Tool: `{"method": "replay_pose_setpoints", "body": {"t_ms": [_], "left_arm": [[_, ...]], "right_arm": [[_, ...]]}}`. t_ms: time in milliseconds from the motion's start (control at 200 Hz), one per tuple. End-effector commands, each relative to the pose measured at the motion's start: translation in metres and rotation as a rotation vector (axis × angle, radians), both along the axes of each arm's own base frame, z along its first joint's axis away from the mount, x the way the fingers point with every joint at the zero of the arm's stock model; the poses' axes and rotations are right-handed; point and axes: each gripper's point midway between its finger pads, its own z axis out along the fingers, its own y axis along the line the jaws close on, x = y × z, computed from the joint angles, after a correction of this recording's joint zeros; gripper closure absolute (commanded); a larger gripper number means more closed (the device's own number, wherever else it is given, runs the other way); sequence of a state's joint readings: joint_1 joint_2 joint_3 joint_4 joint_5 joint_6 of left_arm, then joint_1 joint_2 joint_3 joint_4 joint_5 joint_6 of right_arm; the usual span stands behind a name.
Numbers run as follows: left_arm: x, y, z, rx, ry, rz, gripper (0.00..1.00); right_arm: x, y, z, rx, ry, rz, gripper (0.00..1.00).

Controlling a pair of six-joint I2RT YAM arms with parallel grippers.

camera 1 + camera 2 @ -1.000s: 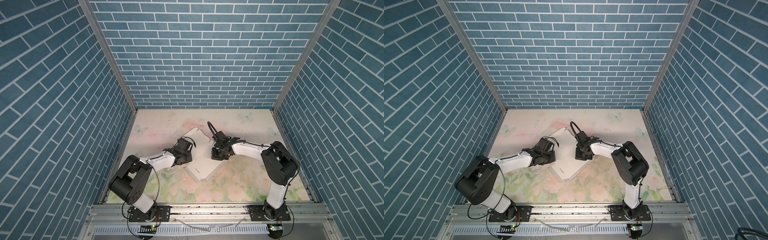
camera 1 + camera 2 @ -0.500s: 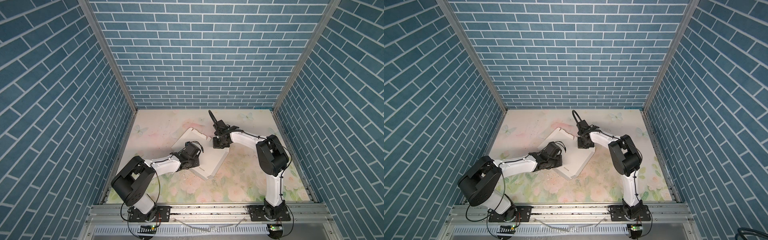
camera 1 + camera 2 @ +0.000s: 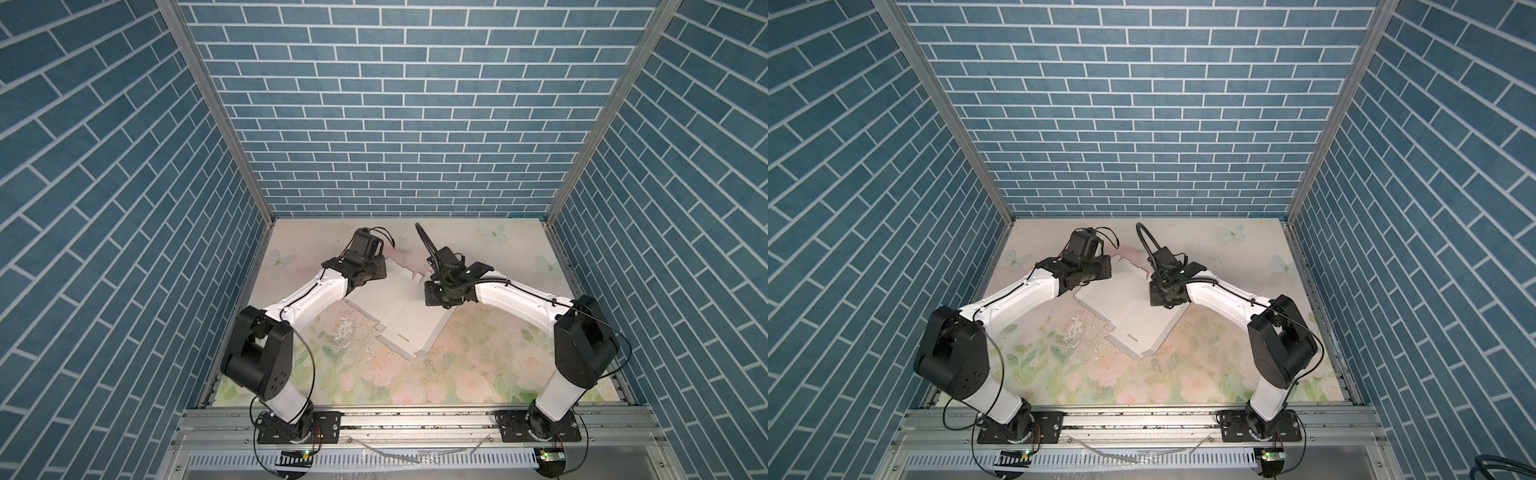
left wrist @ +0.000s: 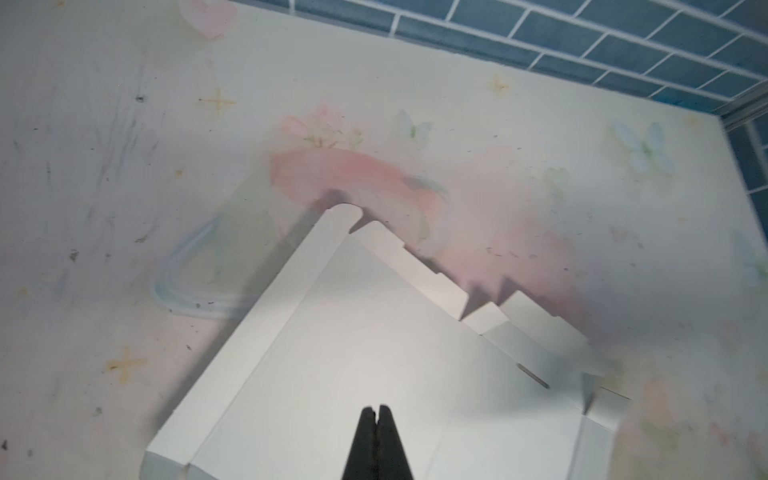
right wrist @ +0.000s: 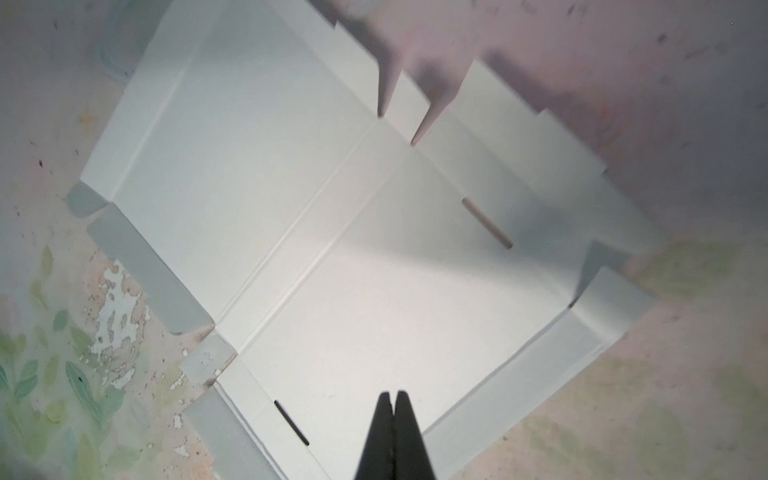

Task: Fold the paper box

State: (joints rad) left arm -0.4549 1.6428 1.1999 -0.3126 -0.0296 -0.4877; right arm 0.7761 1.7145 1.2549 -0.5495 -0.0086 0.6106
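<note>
Paper box (image 3: 401, 316) lies flat on my desk (image 3: 478, 365), left tool (image 4: 377, 409) over its ten o'clock edge, right tool (image 5: 392, 399) at two o'clock, both pinched closed.

The thin cardboard paper box (image 3: 399, 309) is plain white. The tabletop (image 3: 478, 365) shows pastel pink flowers, green leaves, pale blue butterflies. The walls (image 3: 374, 124) bear teal bricks, white joints.
</note>
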Motion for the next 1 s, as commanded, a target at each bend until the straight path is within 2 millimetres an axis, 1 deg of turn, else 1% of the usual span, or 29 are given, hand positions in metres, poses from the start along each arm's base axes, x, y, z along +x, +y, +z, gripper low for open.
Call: {"method": "replay_pose_setpoints", "body": {"t_ms": [0,75,160,325,450,510,620,730,870,995], "left_arm": [[0.003,0.017,-0.041,0.098,0.11,-0.028,1.0],[0.008,0.019,-0.057,0.098,0.143,-0.026,1.0],[0.011,0.021,-0.078,0.095,0.182,-0.013,1.0],[0.004,0.024,-0.113,0.1,0.262,0.017,1.0],[-0.006,0.035,-0.126,0.122,0.283,0.062,1.0],[-0.014,0.039,-0.133,0.124,0.299,0.083,1.0],[-0.03,0.044,-0.144,0.107,0.331,0.11,1.0],[-0.048,0.045,-0.149,0.09,0.332,0.139,1.0],[-0.076,0.035,-0.151,0.066,0.327,0.148,1.0],[-0.101,0.022,-0.153,0.037,0.326,0.139,1.0]], "right_arm": [[-0.024,0.001,-0.027,-0.006,0.07,-0.066,0.98],[-0.032,0.003,-0.042,0.0,0.096,-0.081,0.98],[-0.037,0.004,-0.056,0.01,0.124,-0.097,0.99],[-0.04,0.004,-0.075,0.012,0.148,-0.101,0.99],[-0.039,-0.008,-0.091,-0.023,0.16,-0.128,0.99],[-0.036,-0.014,-0.098,-0.02,0.176,-0.147,0.99],[-0.027,-0.024,-0.104,-0.024,0.189,-0.168,1.0],[-0.016,-0.035,-0.107,-0.044,0.2,-0.182,1.0],[-0.001,-0.049,-0.111,-0.09,0.203,-0.187,1.0],[0.021,-0.057,-0.11,-0.109,0.189,-0.194,1.0]]}}
